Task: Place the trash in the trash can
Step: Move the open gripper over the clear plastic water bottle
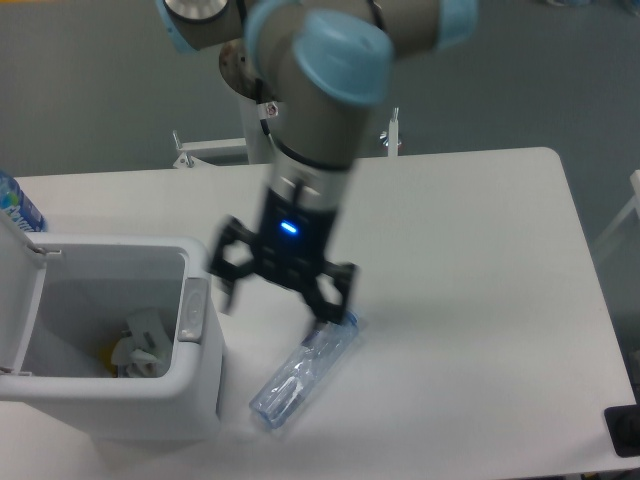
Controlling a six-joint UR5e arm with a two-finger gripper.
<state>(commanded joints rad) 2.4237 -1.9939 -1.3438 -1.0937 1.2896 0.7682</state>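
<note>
The flattened clear bluish plastic bottle (303, 371) lies on the white table, slanting from lower left to upper right, just right of the trash can. The trash can (150, 408) is a white bin at the front left with its lid (18, 300) swung open to the left and a grey latch tab (193, 309) on its right rim. A crumpled white wrapper (140, 347) lies inside it. My gripper (281, 300) is open and points down. One finger (335, 300) is at the bottle's upper end, and the other is beside the can's rim. The arm looks motion-blurred.
An upright bottle with a blue label (14, 203) stands at the far left edge behind the can's lid. A dark object (625, 432) sits at the table's front right corner. The table's front edge runs just below the bottle and the can.
</note>
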